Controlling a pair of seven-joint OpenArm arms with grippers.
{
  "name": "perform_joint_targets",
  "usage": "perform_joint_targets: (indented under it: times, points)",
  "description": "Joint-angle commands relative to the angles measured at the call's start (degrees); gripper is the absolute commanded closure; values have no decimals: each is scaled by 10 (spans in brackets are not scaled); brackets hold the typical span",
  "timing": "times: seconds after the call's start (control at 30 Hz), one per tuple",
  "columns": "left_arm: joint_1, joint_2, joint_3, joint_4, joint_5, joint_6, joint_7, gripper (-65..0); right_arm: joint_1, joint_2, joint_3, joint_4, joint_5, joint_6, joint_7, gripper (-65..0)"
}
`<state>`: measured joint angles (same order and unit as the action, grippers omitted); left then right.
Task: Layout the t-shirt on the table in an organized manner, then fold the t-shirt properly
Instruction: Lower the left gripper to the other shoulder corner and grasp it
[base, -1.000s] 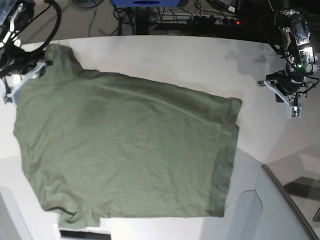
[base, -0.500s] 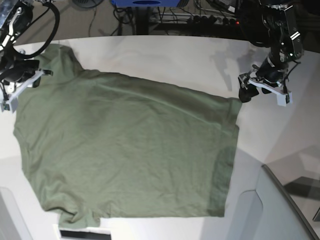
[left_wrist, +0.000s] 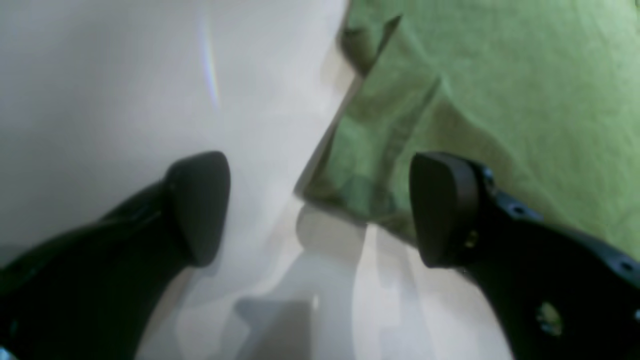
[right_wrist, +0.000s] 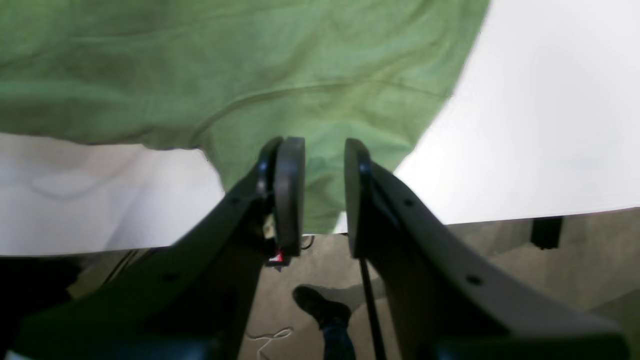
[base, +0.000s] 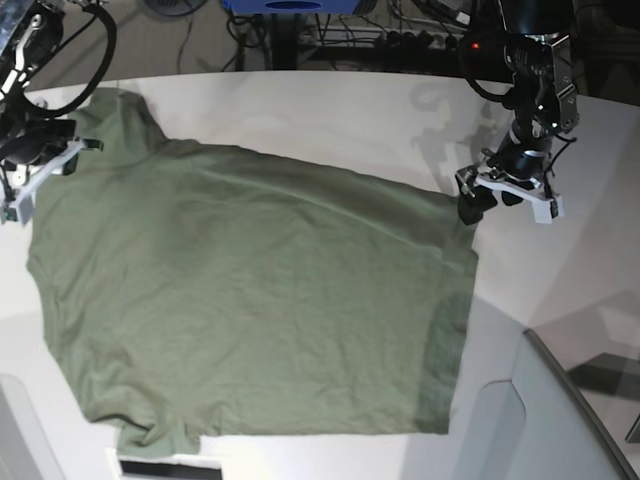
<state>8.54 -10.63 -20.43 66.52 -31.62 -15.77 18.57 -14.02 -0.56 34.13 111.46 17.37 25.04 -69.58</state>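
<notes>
The olive-green t-shirt (base: 250, 300) lies spread flat on the white table (base: 350, 110). My left gripper (base: 488, 200) is down at the shirt's upper right corner. In the left wrist view the left gripper (left_wrist: 320, 210) is open, and that corner of the t-shirt (left_wrist: 380, 165) lies between its spread fingertips on the table (left_wrist: 125, 75). My right gripper (base: 40, 158) sits at the shirt's upper left edge. In the right wrist view the right gripper (right_wrist: 324, 195) has its jaws drawn close, and t-shirt (right_wrist: 250, 60) cloth fills the narrow gap at the table (right_wrist: 550, 125) edge.
A grey angled panel (base: 570, 400) rises at the lower right of the table. A dark flat item (base: 160, 467) peeks out under the shirt's bottom edge. Cables and floor (base: 300, 30) lie behind the table. A shoe (right_wrist: 320, 305) shows on the floor below the edge.
The left arm came in from the far right to the shirt's upper right corner and opened its jaws. The right gripper's jaws narrowed at the left edge. The shirt has not shifted.
</notes>
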Motion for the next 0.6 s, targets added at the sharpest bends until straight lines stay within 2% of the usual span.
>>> perform_joint_targets:
  times: [0.0, 0.17, 0.3, 0.43, 0.5, 0.57]
  points:
    - [-6, -4, 0, -5, -3, 1, 12, -485, 3, 6, 0, 8, 3, 1, 8, -126]
    - [-26, 5, 0, -35, -2, 1, 12, -352, 3, 6, 0, 8, 3, 1, 9, -126]
    - [-32, 7, 6, -48, -2, 1, 12, -314, 4, 6, 0, 8, 3, 1, 9, -126]
    - [-40, 5, 52, -56, -2, 1, 11, -268, 4, 7, 0, 8, 3, 1, 9, -126]
    - [-44, 5, 54, -67, -2, 1, 11, -191, 4, 7, 0, 8, 3, 1, 9, -126]
    - [-45, 5, 53, -66, -2, 1, 12, -66, 4, 7, 0, 8, 3, 1, 9, -126]
